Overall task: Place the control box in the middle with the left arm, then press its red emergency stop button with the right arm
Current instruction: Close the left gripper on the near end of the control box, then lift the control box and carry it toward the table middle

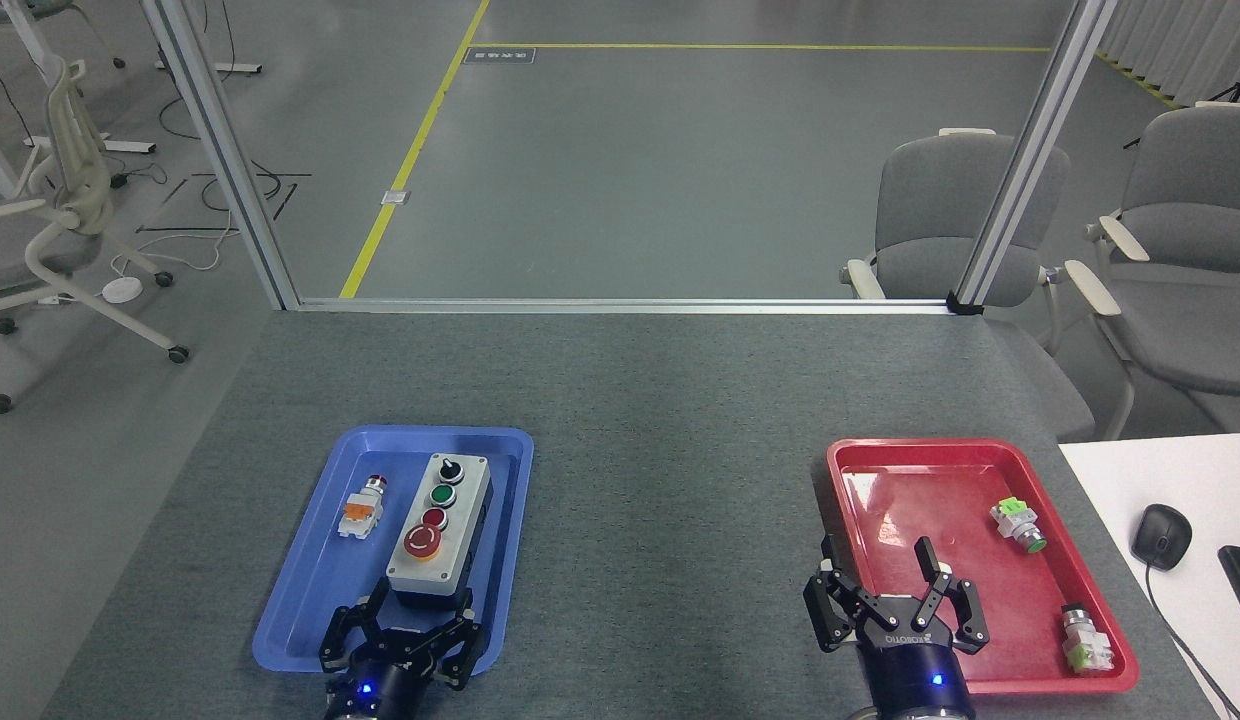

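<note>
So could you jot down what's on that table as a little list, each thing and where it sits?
control box: in blue tray, right half, lengthwise
red emergency stop button: on the box, nearest the robot
orange-and-white button unit: blue tray, left of the box
red tray: right side, two small green-and-white button units
middle: bare grey tabletop
left end effector: open, at the box's near end
right end effector: open, over red tray's near left corner
</note>
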